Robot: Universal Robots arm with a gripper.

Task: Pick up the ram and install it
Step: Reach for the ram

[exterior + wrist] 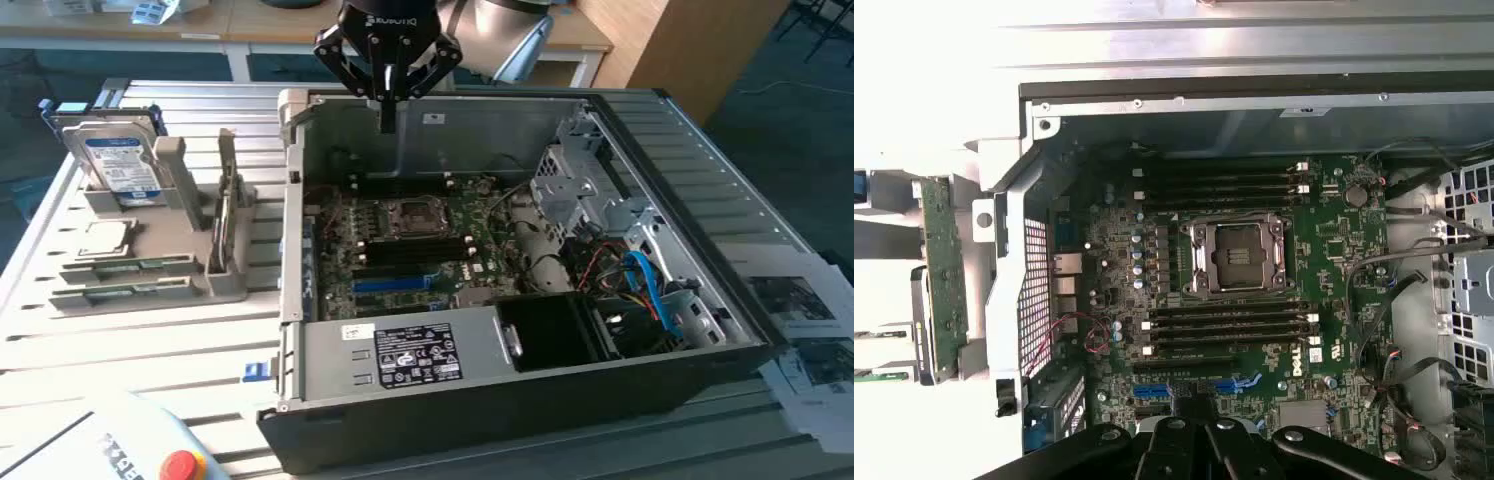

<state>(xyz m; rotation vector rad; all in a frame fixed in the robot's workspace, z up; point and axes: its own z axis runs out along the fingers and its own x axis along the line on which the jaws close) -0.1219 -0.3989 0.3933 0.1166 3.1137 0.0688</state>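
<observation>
My gripper (387, 112) hangs over the motherboard in the open computer case (747, 300), its fingers pressed together with nothing between them. In the wrist view the gripper (1204, 440) looks down on the green motherboard (1334, 250). Rows of black memory slots (1229, 330) lie on both sides of the CPU socket (1239, 255). The ram (227, 195), a thin green stick, stands on edge in a grey rack outside the case at the exterior view's left. The ram (942, 280) is well apart from the gripper.
The grey rack (174, 170) also holds a hard drive (118, 160), a CPU chip (107, 238) and flat green sticks (127, 268). Cables (641, 275) and a drive cage (587, 170) crowd the case's side at the exterior view's right. Papers (801, 300) lie on the slatted table.
</observation>
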